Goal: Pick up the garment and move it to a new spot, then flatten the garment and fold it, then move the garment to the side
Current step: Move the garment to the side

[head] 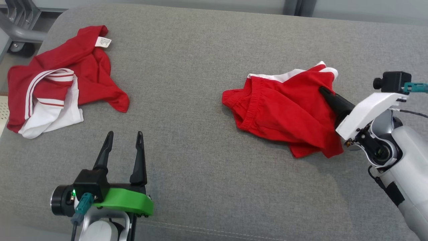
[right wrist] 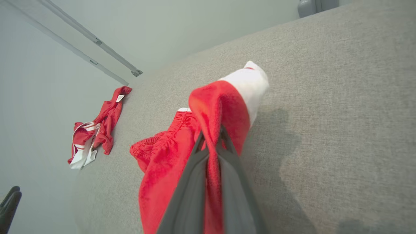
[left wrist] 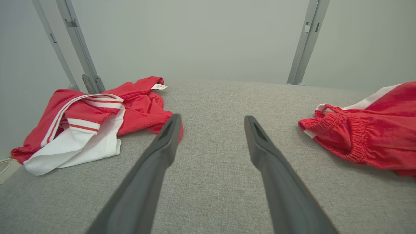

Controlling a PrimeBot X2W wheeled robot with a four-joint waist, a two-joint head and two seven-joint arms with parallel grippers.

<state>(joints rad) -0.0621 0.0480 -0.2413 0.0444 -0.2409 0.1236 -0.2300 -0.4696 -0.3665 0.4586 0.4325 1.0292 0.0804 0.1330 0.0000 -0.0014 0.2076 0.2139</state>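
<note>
The left gripper (head: 124, 134) hovers idle, fingers apart; the right gripper (right wrist: 212, 136) has its fingers clamped on the red shorts (head: 277, 110), seemingly to lift them.

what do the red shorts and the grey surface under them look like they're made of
Red shorts: soft matte knit, probably cotton jersey; it crumples, the waistband is gathered like elastic, and a fold bunches in the shut right tool. Grey surface: matte, heathered woven upholstery cloth, judging by the visible weave; likely padded, though that is unsure.
</note>
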